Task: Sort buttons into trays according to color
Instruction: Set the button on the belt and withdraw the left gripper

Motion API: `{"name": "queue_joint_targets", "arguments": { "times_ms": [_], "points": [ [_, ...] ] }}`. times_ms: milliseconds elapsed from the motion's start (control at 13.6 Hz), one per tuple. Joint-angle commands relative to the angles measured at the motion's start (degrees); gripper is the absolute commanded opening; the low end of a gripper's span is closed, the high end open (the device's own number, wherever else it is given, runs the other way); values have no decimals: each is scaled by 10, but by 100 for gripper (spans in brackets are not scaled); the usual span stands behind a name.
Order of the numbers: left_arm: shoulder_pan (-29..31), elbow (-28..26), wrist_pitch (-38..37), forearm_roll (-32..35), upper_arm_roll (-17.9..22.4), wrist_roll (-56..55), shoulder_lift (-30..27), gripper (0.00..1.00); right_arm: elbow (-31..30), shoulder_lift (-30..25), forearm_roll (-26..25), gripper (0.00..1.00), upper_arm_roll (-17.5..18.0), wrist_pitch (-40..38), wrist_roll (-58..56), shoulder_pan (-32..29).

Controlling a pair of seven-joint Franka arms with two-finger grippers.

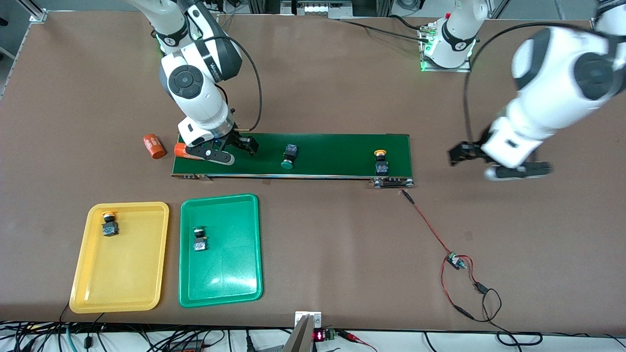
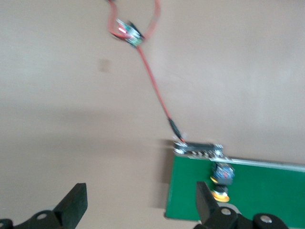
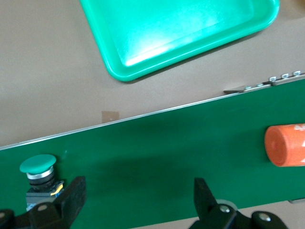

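The work looks about half done. One yellow button [image 1: 109,224] already lies in the yellow tray [image 1: 98,288], and one green button [image 1: 199,239] lies in the green tray [image 1: 220,283]; the two trays sit side by side on the desk [image 1: 342,244], nearer to the front camera than the belt [image 1: 332,146]. Two buttons remain on the belt: a second green button [image 1: 288,157] near the middle of the belt, lying with its cap toward the front edge, and a second yellow button [image 1: 380,162] close to the belt's end toward the left arm. The right tool [image 1: 230,149] hangs over the belt's end toward the right arm, with its fingers apart and nothing between them; in the right wrist view the green button on the belt [image 3: 40,176] is just beside one finger. An orange cylinder [image 3: 286,145] lies at this same end of the belt, and another orange cylinder [image 1: 152,146] lies on the desk just beside the belt. The left tool [image 1: 481,164] is over the bare desk, a little apart from the belt's end where the yellow button waits, and its fingers are also apart and empty. As I judge it, each of the two buttons on the belt must still be taken and carried to the tray of its own color.
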Motion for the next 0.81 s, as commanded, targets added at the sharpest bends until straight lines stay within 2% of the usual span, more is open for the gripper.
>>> {"name": "queue_joint_targets", "arguments": {
  "times_ms": [0, 221, 442, 516, 737],
  "points": [
    [-4, 70, -63, 7, 29, 4, 4, 100, 40, 39, -12, 100, 1, -6, 15, 15],
    [6, 145, -153, 7, 36, 3, 5, 100, 45, 46, -12, 100, 1, -6, 15, 14],
    [28, 152, -149, 9, 36, 18, 23, 100, 52, 53, -11, 100, 1, -6, 17, 15],
    [29, 152, -148, 8, 45, 38, 23, 100, 55, 54, -9, 100, 1, -6, 18, 17],
    [1, 152, -146, 7, 107, 104, 24, 100, 57, 58, -11, 100, 1, -6, 31, 18]
  ]
}}
